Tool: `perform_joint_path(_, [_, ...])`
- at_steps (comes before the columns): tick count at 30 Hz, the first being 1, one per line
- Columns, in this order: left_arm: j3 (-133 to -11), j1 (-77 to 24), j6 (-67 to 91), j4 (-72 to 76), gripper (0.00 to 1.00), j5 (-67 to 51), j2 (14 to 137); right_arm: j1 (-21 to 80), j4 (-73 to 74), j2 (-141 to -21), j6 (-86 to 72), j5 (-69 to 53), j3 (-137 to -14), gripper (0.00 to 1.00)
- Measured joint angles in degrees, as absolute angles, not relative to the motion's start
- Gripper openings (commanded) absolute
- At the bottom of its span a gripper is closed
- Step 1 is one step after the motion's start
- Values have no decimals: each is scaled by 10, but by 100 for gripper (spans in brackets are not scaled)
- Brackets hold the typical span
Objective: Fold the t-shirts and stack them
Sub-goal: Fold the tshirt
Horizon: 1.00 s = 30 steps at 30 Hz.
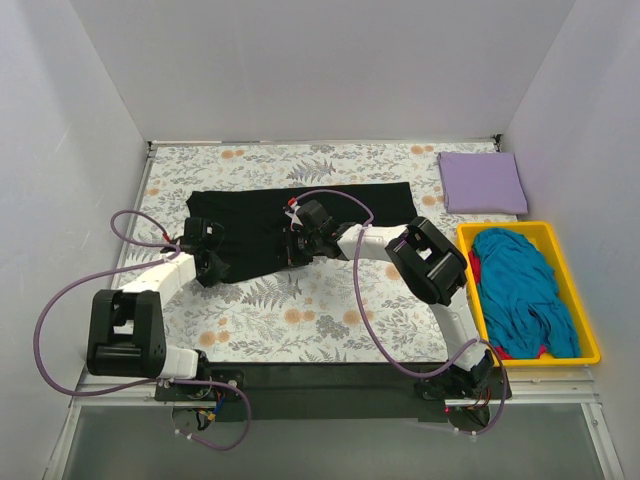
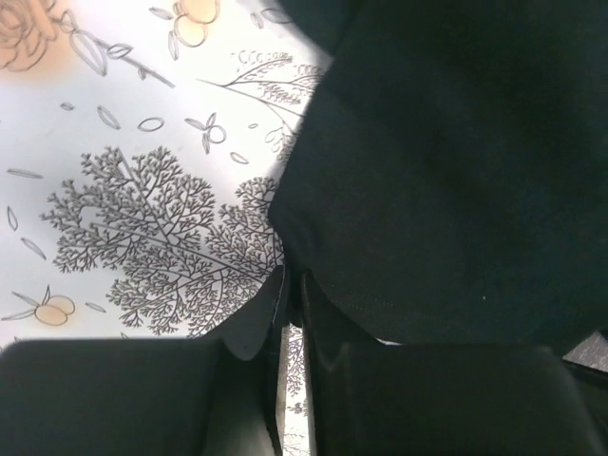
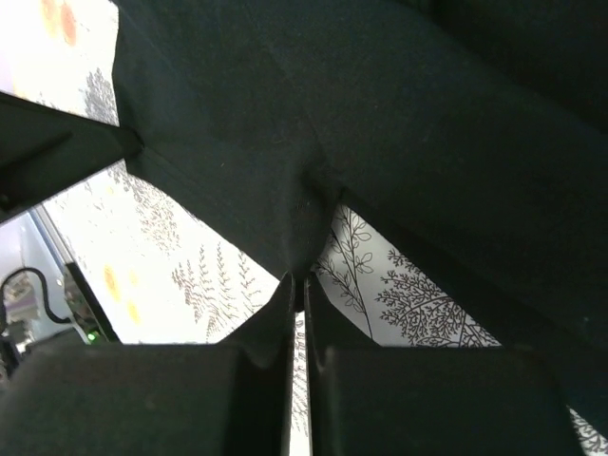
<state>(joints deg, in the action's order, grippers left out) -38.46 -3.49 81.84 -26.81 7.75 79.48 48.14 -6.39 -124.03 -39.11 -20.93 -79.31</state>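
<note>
The black t-shirt (image 1: 300,215) lies spread across the floral cloth in the middle of the table. My left gripper (image 1: 205,262) is shut on its near left edge; in the left wrist view the jaws pinch the black cloth (image 2: 427,171) at the left gripper (image 2: 294,285). My right gripper (image 1: 295,245) is shut on the shirt's near edge at the middle; the right wrist view shows the cloth (image 3: 313,114) lifted in a peak from the right gripper (image 3: 299,283). A folded lavender t-shirt (image 1: 481,181) lies at the back right. Teal (image 1: 520,285) and pink (image 1: 476,268) shirts fill the yellow tray (image 1: 590,330).
The grey-and-orange floral cloth (image 1: 290,310) covers the table. White walls stand close on the left, back and right. The yellow tray stands along the right edge. Purple cables loop from both arms over the near part of the table.
</note>
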Motion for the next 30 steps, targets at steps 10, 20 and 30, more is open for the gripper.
perform_joint_path(10, [-446,-35,807,-287,0,78,798,474,-57,-1241,-388,-214,-820,1])
perform_joint_path(20, [-628,-35,789,-246,0,86,934,424,-63,-1270,-396,-232,-924,1])
perform_joint_path(30, [-723,-35,759,-166,0,75,1047,372,-62,-1357,-408,-250,-1014,2])
